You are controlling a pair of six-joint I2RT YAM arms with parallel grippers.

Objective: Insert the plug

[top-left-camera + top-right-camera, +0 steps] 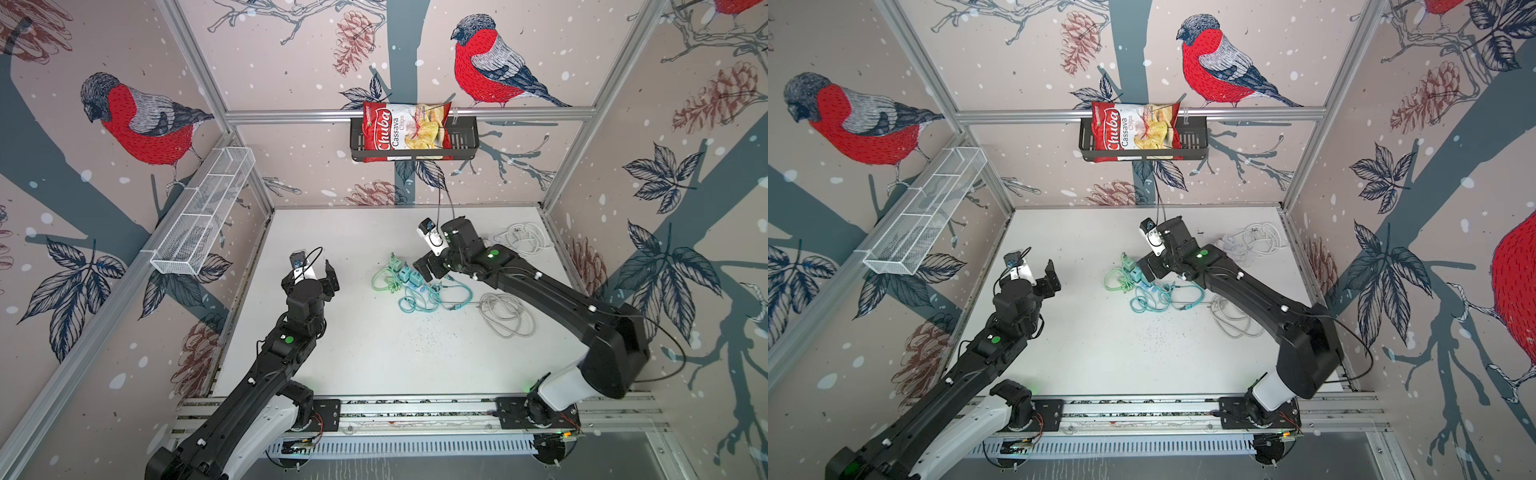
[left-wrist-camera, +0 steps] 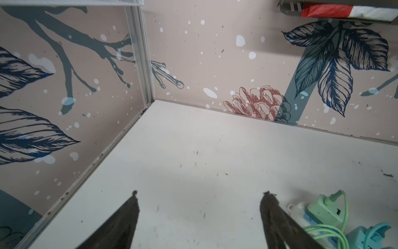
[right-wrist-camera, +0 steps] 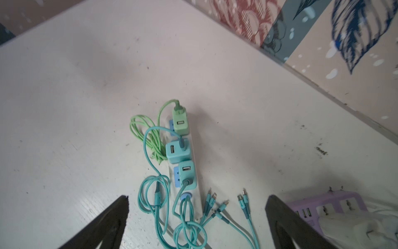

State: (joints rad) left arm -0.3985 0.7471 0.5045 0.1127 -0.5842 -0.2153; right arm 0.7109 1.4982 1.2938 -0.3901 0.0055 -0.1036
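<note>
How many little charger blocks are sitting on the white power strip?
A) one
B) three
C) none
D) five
B: the right wrist view shows a green charger, a light blue charger and a teal charger lined up in a row on the white power strip.

You have three chargers (image 3: 178, 151), one white power strip (image 3: 196, 202), one purple power strip (image 3: 323, 203), two white cable bundles (image 1: 505, 316), one chip bag (image 1: 405, 131), one white wire basket (image 1: 203, 212) and one black basket (image 1: 463, 139).
</note>
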